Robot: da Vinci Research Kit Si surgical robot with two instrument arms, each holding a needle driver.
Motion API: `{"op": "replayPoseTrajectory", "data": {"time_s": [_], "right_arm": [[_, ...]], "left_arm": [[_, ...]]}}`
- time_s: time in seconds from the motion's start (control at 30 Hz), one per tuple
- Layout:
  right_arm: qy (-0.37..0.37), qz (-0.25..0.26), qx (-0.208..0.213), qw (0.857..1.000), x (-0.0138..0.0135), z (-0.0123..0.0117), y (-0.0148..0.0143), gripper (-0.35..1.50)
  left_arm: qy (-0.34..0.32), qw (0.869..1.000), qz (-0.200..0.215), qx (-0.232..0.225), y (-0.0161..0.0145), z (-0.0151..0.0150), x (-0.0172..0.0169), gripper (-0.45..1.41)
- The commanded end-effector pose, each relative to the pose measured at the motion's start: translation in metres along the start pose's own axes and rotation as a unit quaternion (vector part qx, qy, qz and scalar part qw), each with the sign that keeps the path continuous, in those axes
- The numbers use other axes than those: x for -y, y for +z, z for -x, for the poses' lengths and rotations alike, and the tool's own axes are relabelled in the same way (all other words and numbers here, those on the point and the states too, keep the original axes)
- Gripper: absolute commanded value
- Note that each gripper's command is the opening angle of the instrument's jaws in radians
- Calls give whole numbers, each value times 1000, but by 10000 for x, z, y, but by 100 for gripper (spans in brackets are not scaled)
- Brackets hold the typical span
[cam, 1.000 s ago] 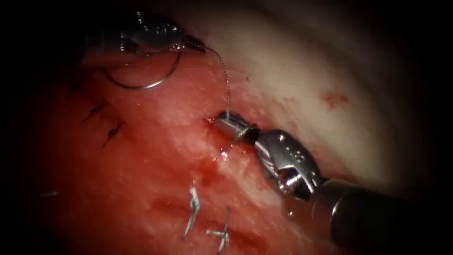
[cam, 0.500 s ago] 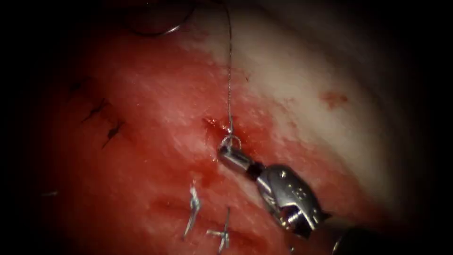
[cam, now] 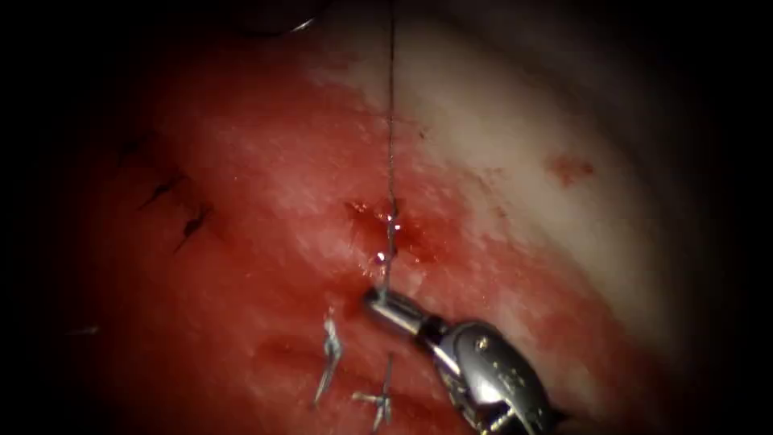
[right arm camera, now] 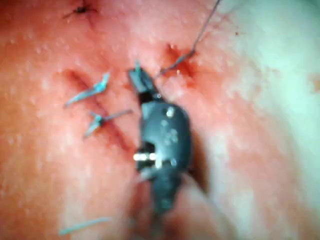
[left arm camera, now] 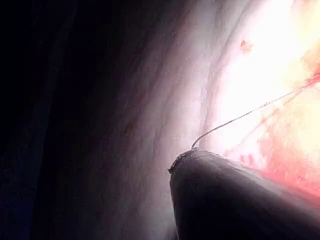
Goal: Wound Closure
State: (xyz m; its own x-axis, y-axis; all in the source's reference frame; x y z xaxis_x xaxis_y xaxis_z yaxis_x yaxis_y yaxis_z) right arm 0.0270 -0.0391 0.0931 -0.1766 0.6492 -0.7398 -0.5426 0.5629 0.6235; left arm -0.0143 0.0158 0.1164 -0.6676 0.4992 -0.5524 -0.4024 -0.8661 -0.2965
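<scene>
Right tool (cam: 380, 301) comes in from 5 o'clock in the endoscope view, and its two jaws are pinched tight on the thread (cam: 390, 145). Its back part is cut off by the picture's edge. From the jaws the thread goes nearly straight up toward 12 o'clock, pulled into a tight line, and runs out past the edge. On the way it crosses a dark red hole (cam: 403, 229) in the tissue (cam: 241, 177), near the middle. I cannot tell if it goes into the hole or just over it.

Only a tiny shiny bit of the needle (cam: 299, 26) peeks in near 11 o'clock. It is a small bend, and the rest is cut off, so I cannot tell which way the tip points, or what holds it.

Pale cut ends of thread (cam: 330, 354) stick up at 6 o'clock, just beside the right tool.

Up close, the right wrist view shows the right tool (right arm camera: 136, 75) beside the cut ends of thread (right arm camera: 90, 92), with the thread (right arm camera: 205, 22) leading away.

From the left wrist view, the left arm's shaft (left arm camera: 230, 200) is a dark shape. The thread (left arm camera: 240, 116) comes out from behind it, so I cannot tell what that tool holds.
</scene>
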Motion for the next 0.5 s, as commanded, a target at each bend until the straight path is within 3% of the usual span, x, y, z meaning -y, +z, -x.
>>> {"op": "replayPoseTrajectory", "data": {"time_s": [0.03,0.27,0.5], "right_arm": [[1,-2,1,1000,5,9,4,-35],[-1,-22,22,1000,31,16,1,-35],[-6,-27,34,999,40,28,-3,-35]], "left_arm": [[0,1000,-2,-1,6,-5,6,-45],[0,1000,-10,0,21,-4,25,-45],[-3,1000,-17,-6,31,-4,39,-45]]}}
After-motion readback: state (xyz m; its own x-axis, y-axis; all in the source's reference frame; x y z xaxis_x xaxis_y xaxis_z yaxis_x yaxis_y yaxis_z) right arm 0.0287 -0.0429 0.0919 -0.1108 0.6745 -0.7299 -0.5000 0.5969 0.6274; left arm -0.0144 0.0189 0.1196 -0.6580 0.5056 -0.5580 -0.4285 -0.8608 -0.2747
